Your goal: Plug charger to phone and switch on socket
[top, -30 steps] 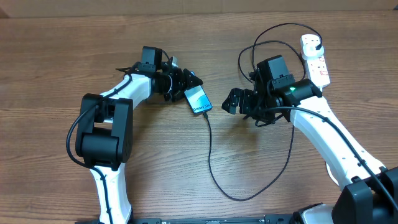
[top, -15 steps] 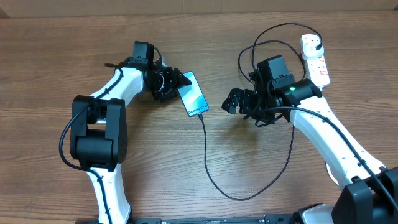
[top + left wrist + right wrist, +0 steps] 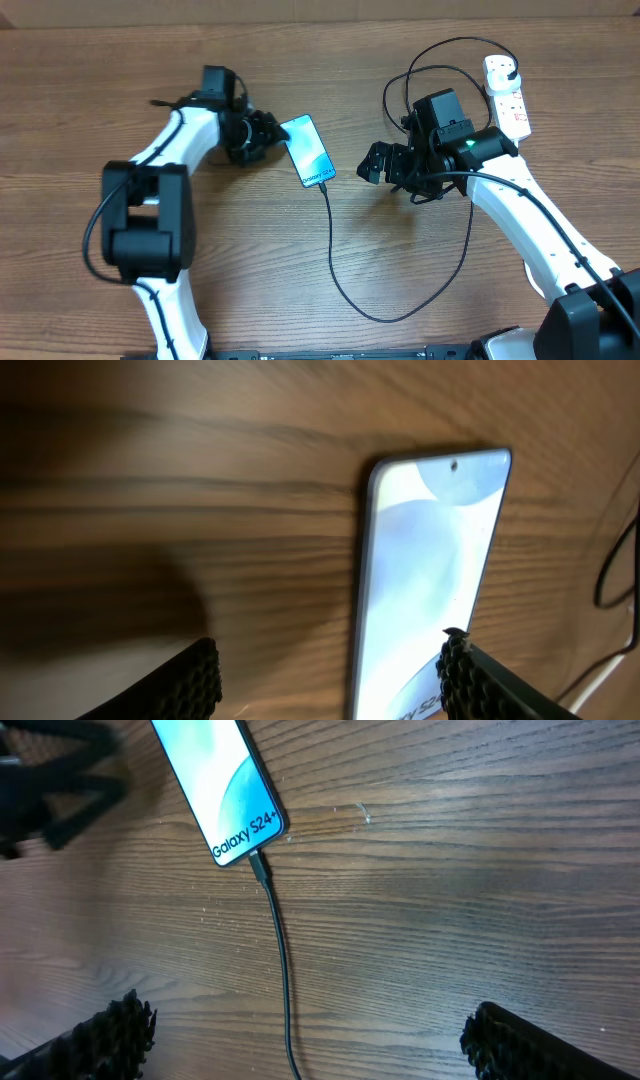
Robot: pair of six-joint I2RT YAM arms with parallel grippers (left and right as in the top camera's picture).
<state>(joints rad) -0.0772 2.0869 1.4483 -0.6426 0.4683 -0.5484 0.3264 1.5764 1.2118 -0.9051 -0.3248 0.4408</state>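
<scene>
The phone (image 3: 308, 150) lies flat on the wooden table, screen lit blue with "Galaxy S24+" text. It also shows in the left wrist view (image 3: 425, 550) and the right wrist view (image 3: 215, 785). The charger's connector tip (image 3: 258, 863) sits in the phone's bottom edge. Its thin black cable (image 3: 334, 260) loops along the table to a white plug (image 3: 512, 68) in the white socket (image 3: 510, 105). My left gripper (image 3: 265, 133) is open and empty just left of the phone (image 3: 330, 685). My right gripper (image 3: 378, 165) is open and empty right of the phone, above the table.
The cable makes extra loops (image 3: 420, 75) behind my right arm, between it and the socket. The socket stands at the table's far right. The table surface (image 3: 250, 260) is bare wood.
My left gripper has let go of the phone and drawn back to the left. The phone shifted slightly down-left and lies flat. The right arm has not moved.
</scene>
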